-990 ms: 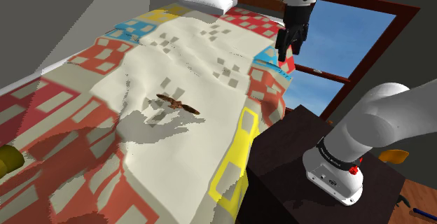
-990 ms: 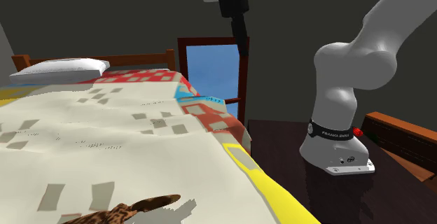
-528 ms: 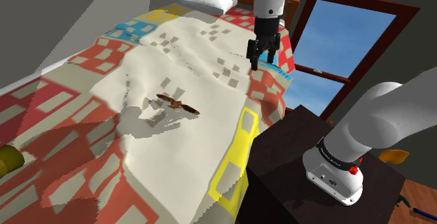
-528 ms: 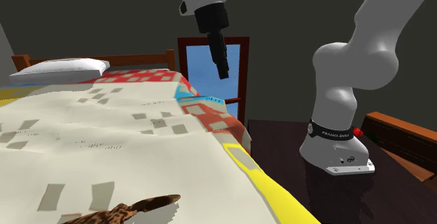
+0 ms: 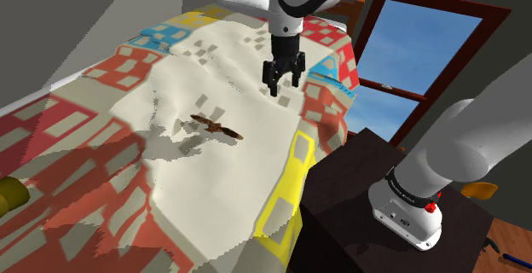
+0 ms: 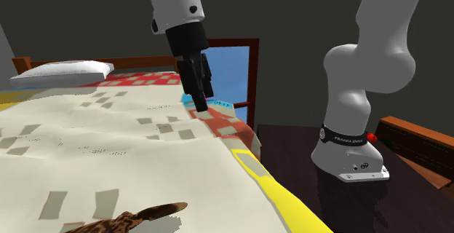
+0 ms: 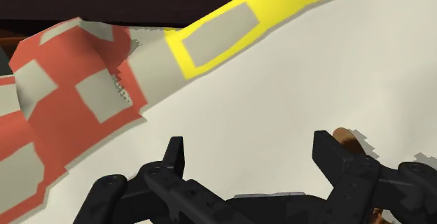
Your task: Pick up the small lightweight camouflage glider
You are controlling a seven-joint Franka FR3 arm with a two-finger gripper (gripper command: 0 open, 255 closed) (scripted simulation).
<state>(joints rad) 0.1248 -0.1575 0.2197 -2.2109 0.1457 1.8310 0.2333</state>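
Your all-black two-finger gripper (image 5: pixel 282 82) hangs over the bed with its jaws spread wide and nothing between them. In the wrist view you see the gripper (image 7: pixel 255 161) with its fingers (image 7: pixel 175 157) standing well apart above bare cream cloth. The second exterior view puts the gripper (image 6: pixel 198 97) above the bed's edge nearest the stand, pointing down with a slight tilt.

The small, flat, brown-mottled camouflage glider (image 5: pixel 216 126) lies on the cream middle of the patchwork quilt (image 5: pixel 256 160), whose border carries red, yellow and blue patches. In the shoulder view it sits well apart from the gripper, down and to that view's left. Look at the wrist view and you find a brown edge of the glider (image 7: pixel 344 136) just past one fingertip, untouched. In the second exterior view the glider (image 6: pixel 127 220) lies at the bottom edge, partly cut off.

A white pillow (image 5: pixel 251 1) rests at the head of the bed, a dark-framed window (image 5: pixel 426 49) shows blue beyond it, and the arm's dark box stand (image 5: pixel 349 203) sits beside the bed.
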